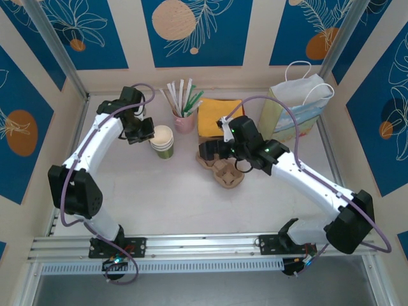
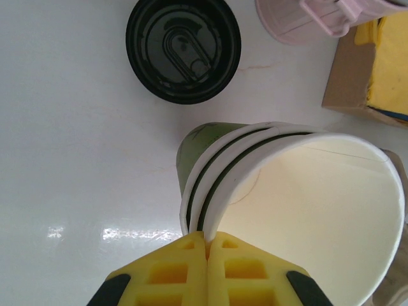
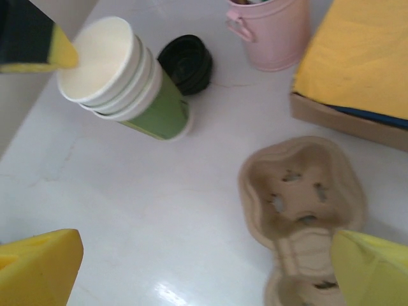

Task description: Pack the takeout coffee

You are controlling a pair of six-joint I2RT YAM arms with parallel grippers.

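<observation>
Up at the cup stack, the left fingers (image 2: pixel 189 250) are being held pressed tight together right at the rim of the nested green cups (image 2: pixel 287 191); whether that rim is being pinched can't be told. The takeout coffee (image 2: pixel 183 50) is being seen as a round black lid on the counter (image 2: pixel 70 159), just beyond the stack & near the pink cup (image 2: pixel 299 19). The right fingers (image 3: pixel 38 268) are being held wide apart, nothing gripped, above the cardboard carrier (image 3: pixel 299 191).

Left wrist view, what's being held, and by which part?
The stack of nested green paper cups, pinched at its rim between yellow fingers of the left gripper.
</observation>
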